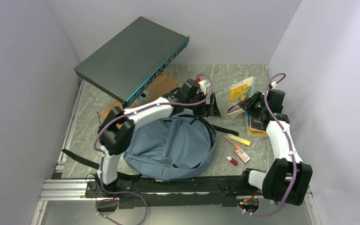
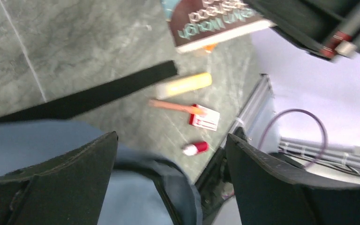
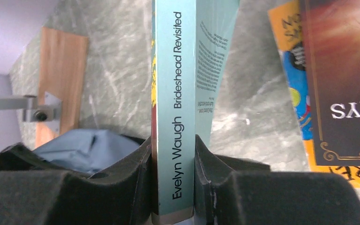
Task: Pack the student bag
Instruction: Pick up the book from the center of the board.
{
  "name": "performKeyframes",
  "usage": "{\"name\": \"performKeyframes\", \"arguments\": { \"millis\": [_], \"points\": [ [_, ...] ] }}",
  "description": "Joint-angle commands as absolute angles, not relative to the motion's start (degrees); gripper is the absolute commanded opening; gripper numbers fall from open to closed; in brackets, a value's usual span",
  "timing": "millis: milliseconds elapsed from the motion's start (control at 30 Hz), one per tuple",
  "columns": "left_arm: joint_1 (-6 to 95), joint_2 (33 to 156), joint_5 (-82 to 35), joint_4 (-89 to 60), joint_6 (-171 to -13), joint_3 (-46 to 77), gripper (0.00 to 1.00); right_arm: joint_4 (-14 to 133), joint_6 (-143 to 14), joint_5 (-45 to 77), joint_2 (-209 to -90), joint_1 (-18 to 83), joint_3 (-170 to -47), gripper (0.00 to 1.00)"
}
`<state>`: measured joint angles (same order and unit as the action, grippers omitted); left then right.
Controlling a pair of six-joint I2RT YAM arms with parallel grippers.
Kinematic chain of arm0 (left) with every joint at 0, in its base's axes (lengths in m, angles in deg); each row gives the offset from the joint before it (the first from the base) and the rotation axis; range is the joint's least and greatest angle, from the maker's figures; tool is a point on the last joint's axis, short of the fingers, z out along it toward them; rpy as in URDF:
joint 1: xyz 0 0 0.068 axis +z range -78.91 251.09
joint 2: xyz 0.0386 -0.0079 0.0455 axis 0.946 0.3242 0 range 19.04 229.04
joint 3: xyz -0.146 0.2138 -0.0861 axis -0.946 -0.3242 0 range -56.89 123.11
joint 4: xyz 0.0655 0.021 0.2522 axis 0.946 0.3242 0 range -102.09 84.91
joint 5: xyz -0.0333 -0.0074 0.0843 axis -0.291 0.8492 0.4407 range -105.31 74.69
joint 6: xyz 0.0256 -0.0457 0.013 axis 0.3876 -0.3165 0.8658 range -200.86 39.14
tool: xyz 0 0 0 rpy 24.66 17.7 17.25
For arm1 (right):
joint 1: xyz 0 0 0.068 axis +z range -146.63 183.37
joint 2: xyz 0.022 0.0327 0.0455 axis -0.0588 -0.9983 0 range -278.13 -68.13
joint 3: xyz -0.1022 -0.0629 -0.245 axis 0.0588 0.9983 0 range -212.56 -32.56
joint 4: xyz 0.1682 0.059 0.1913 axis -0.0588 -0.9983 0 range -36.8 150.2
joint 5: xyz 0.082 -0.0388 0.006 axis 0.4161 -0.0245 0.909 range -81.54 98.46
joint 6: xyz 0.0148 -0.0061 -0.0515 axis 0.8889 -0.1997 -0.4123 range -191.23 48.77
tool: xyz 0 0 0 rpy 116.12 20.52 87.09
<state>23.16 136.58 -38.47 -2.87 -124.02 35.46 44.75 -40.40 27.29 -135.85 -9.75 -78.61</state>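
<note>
1. Student bag (image 1: 173,145) lies flat on the grey worktop (image 1: 86,131), centre-near, between the two arms.
2. Left pincer (image 2: 171,140): jaws wide, nothing between them. It hangs over the bag's upper edge, near a black strap (image 2: 89,96).
3. Right pincer (image 3: 173,154): clamped on a teal paperback (image 3: 173,70), "Brideshead Revisited", held above the worktop right of the bag.
4. Yellow marker (image 1: 239,139) and white-capped red bottle (image 1: 232,161) lie just right of the bag.

Top external view: fixed high behind the arm bases, looking down and forward over the whole desk (image 1: 225,77).

Left wrist view: close above the student bag (image 2: 51,145), facing the right near desk. It shares the yellow marker (image 2: 185,85) with the top view.

Right wrist view: very close, looking down past the right end effector (image 3: 173,154). It shares the wooden board (image 3: 61,79) with the top view.
</note>
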Motion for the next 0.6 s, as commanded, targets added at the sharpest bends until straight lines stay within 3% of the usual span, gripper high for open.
{"name": "performKeyframes", "arguments": {
  "millis": [0, 233, 433, 567],
  "points": [
    [23.41, 121.85, -39.01, -0.60, -118.02, 31.56, 0.95, 44.48, -43.41, 33.10, -132.03, -7.08, -87.90, 0.00],
    [25.01, 107.59, -43.89, 2.52, -112.58, 26.72, 0.96, 37.19, -44.65, 42.52, -131.57, 0.55, -98.92, 0.00],
    [29.67, 95.42, -44.25, 8.03, -107.71, 24.54, 0.97, 39.55, -40.43, 54.47, -127.11, 8.05, -97.06, 0.00],
    [31.82, 89.02, -39.83, 15.89, -102.20, 28.25, 0.99, 35.03, -44.03, 56.26, -122.82, 11.76, -95.83, 0.00]
  ]
}}
